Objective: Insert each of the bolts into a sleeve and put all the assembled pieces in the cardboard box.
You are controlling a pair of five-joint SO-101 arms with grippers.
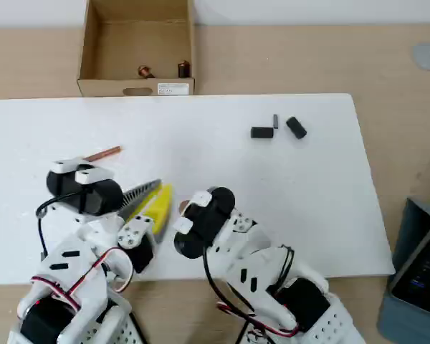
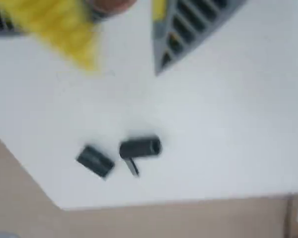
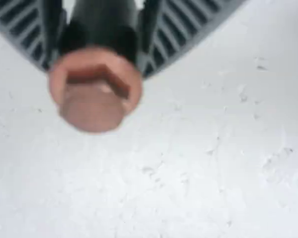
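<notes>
The right gripper (image 3: 97,62) is closed around a black sleeve (image 3: 102,25) with a copper bolt (image 3: 94,91) in it, the bolt head turned to the wrist camera, over the white board (image 3: 213,163). The left gripper (image 2: 124,44) is wide open, with nothing between its yellow and grey fingers (image 2: 54,25), close beside the right one. 2 more sleeves (image 1: 261,132) lie at the far right of the board, 1 loose bolt (image 1: 102,153) lies at the left, and 2 assembled pieces (image 1: 183,69) are in the cardboard box (image 1: 93,43)
</notes>
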